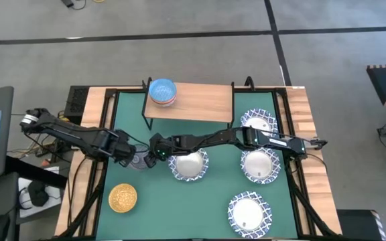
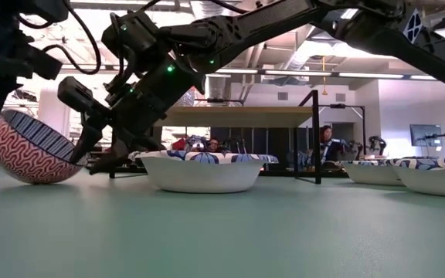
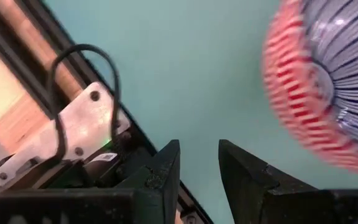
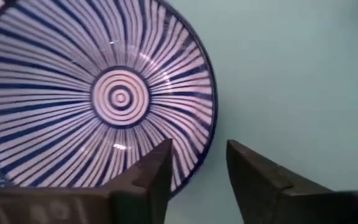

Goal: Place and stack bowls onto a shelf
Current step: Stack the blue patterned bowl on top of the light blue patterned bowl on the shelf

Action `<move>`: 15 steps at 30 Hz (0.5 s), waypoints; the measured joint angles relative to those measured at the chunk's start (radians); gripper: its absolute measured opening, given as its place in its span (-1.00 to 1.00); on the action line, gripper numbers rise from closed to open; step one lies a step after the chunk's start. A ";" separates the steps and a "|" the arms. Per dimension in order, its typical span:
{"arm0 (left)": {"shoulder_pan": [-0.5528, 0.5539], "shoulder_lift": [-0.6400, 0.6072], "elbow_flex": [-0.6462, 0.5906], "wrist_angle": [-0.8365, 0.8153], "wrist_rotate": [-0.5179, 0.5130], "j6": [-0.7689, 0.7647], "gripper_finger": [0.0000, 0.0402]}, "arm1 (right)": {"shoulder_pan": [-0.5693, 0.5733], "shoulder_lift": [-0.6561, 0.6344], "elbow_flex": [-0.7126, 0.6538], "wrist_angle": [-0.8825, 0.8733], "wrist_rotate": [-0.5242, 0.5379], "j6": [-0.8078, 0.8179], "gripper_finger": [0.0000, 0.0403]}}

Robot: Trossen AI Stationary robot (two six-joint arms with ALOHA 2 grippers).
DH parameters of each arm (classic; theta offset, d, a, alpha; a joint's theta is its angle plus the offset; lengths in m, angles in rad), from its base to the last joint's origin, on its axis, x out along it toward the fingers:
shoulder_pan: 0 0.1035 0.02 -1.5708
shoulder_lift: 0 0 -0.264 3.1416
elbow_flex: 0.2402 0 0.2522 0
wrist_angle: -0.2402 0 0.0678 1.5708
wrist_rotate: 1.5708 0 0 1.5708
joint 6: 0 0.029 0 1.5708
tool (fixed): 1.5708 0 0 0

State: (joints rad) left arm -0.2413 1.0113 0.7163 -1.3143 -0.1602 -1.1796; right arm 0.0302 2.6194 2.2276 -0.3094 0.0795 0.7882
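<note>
Seemingly converging near the left side of the table, both arms reach toward the patterned bowl (image 2: 29, 148) — blue-and-white stripes inside, red squiggles outside — which sits tipped on the green table (image 1: 179, 207), its rim lifted on one side. The right gripper (image 2: 103, 150), stretched across from the right, has its fingers parted by a narrow gap; in the low view the fingertips sit at the bowl's lowered rim, though whether they touch it cannot be told. Its wrist camera looks straight into the striped interior, with nothing between the fingers. The left gripper (image 3: 199, 163) is also only narrowly open and holds nothing, with the bowl just beside it.

Just beside the patterned bowl stands a wide white bowl (image 1: 189, 165) with a blue lattice rim, empty. Three more white lattice bowls — one near the shelf (image 1: 259, 123), one at mid-right (image 1: 260, 165), one toward the front (image 1: 248, 213) — rest on the table, all empty. A yellow-orange bowl (image 1: 122, 198) sits alone at the front left.

On the wooden shelf (image 1: 200, 102) at the back, the light blue bowl (image 1: 162, 90) is nested in a red bowl (image 1: 166, 101) near the left end; the rest of the plank is bare.
</note>
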 joint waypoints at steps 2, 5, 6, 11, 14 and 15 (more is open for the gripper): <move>0.000 0.007 0.004 0.035 0.002 0.019 -0.52 | 0.002 0.000 0.000 0.018 -0.001 -0.001 -0.26; 0.000 0.006 -0.001 0.098 -0.005 0.065 -0.52 | 0.002 0.000 0.000 0.044 -0.004 -0.002 -0.38; 0.000 0.006 -0.002 0.128 -0.006 0.073 -0.52 | 0.002 0.000 0.000 0.034 -0.004 0.000 -0.42; 0.000 0.024 -0.005 0.189 -0.003 0.059 -0.52 | -0.018 0.022 -0.001 0.034 -0.075 0.036 -0.72; 0.000 0.032 -0.005 0.184 0.014 0.057 -0.52 | -0.016 0.015 0.003 0.021 -0.092 0.030 -0.84; 0.000 0.037 -0.005 0.183 0.014 0.053 -0.52 | -0.015 0.015 0.003 0.018 -0.086 0.026 -0.84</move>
State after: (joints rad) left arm -0.2413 1.0483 0.7113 -1.1313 -0.1466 -1.1264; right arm 0.0151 2.6342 2.2303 -0.2918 -0.0062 0.8146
